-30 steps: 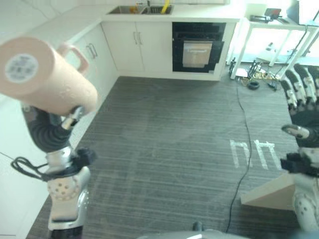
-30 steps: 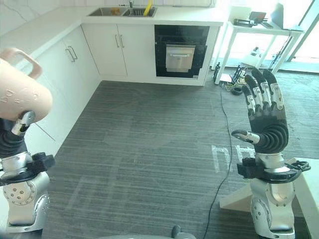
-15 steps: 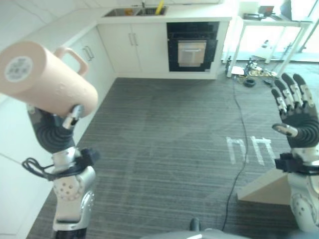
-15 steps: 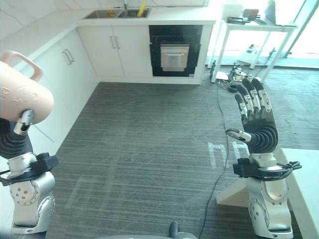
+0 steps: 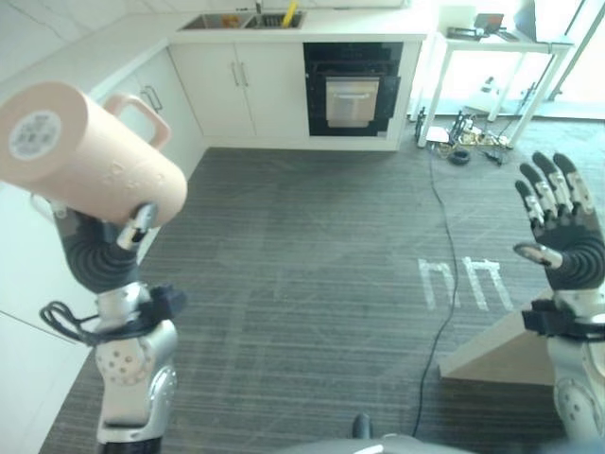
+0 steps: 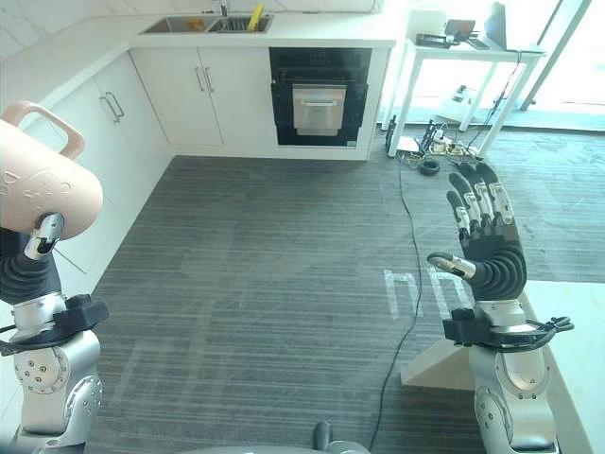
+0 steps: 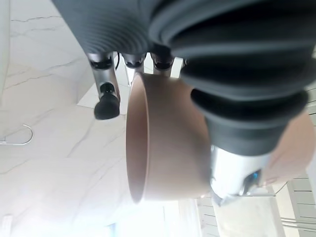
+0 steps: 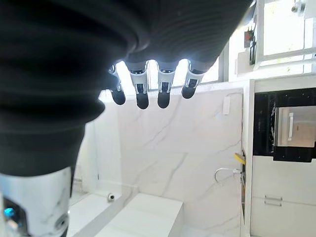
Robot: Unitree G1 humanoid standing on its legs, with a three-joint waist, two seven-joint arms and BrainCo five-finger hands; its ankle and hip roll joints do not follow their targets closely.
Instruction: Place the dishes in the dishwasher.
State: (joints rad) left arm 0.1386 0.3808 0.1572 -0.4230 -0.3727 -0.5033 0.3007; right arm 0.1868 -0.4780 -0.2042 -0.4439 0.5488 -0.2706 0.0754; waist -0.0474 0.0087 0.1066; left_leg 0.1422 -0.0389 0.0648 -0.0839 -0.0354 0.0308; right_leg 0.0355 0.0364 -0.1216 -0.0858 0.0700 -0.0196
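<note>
A peach-pink mug (image 5: 90,151) with a loop handle lies tilted on its side, its base facing me, high at the left. My left hand (image 5: 97,253) is shut on it from below, fingers (image 7: 106,106) curled round the mug (image 7: 163,148). My right hand (image 6: 492,255) is raised at the right, palm inward, with its fingers (image 8: 140,94) straight, spread and empty.
White cabinets (image 5: 180,95) run along the left and the far wall. A black built-in oven (image 5: 352,90) sits at the back, with a sink (image 5: 236,19) on the counter above. A white table (image 5: 492,38) stands back right. Another white table with a pale wedge-shaped side stands on the grey floor near my right hand.
The whole picture has shifted, so the camera has moved. Both hands keep about the same raised pose, and the mug stays in my left hand.
</note>
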